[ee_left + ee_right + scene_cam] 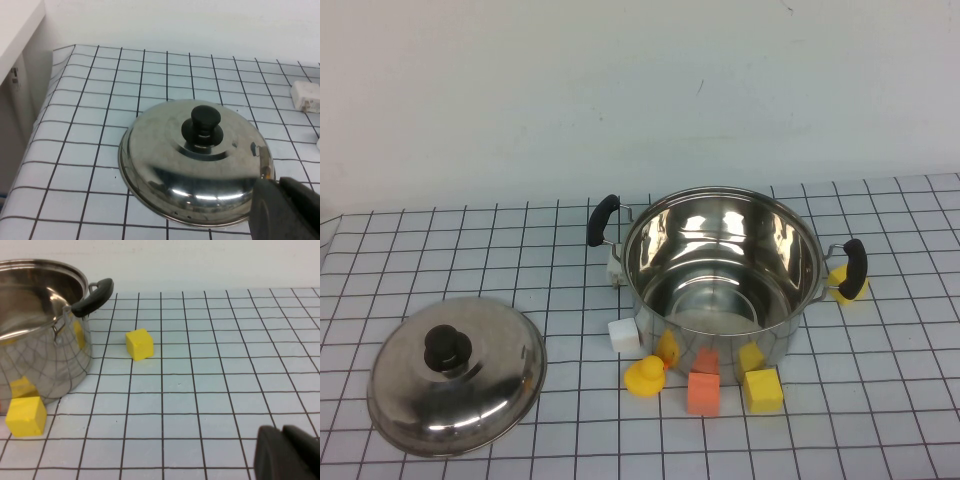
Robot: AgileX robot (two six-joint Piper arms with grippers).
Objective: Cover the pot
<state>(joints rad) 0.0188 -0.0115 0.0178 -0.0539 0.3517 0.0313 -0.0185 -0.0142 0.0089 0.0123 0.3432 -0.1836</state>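
Centrally on the gridded table [420, 250] stands the uncovered pot [720, 270], its lid [455, 375] lying well apart toward the robot's left, near the left claw [285, 210]; the right claw [290, 452] hovers beyond a yellow block [139, 344]; both claws are shut and empty.

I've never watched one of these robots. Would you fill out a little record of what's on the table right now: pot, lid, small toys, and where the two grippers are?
pot: open, upright, on the checked table
lid: flat on the table to the pot's left, knob up, apart from it
toys in front of pot: white cube, yellow duck, orange block, yellow block
toy by right handle: yellow cube
left gripper: near the lid, not touching it
right gripper: above the table, right of the pot, holding nothing
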